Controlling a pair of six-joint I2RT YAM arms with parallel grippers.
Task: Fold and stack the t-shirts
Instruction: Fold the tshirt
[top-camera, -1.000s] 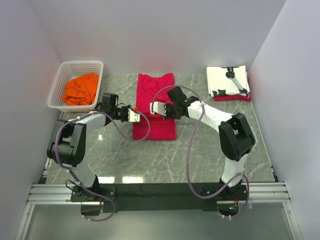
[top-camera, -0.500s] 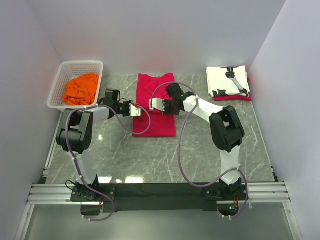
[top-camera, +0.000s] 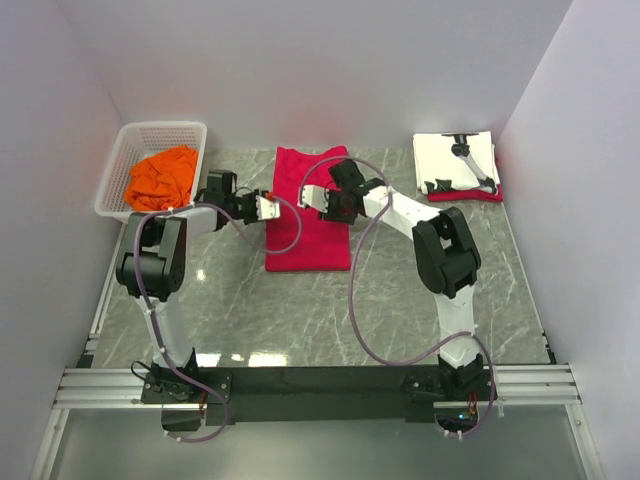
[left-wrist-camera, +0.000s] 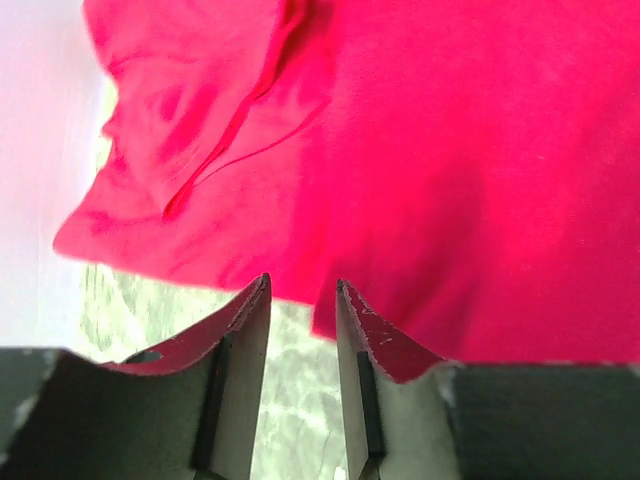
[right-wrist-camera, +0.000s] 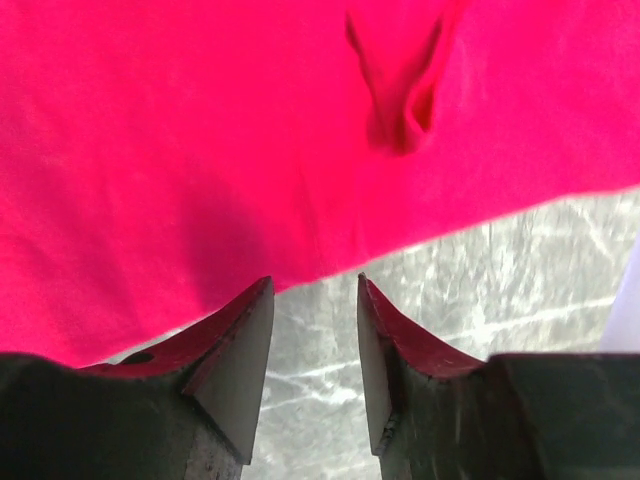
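- i have the basket (top-camera: 160, 128) at the far left corner of the table (top-camera: 300, 320), with a crumpled t-shirt (top-camera: 162, 178) lying inside it.
- the spread t-shirt (top-camera: 312, 240) lies flat at the middle back of the table, to the right of the basket and apart from it.
- in the far right corner the top folded t-shirt (top-camera: 452, 158) rests on the bottom folded t-shirt (top-camera: 470, 196), whose near edge sticks out under it.
- my left gripper (top-camera: 268, 207) is at the spread t-shirt's left edge.
- my right gripper (top-camera: 312, 198) is over that t-shirt, facing the left one.
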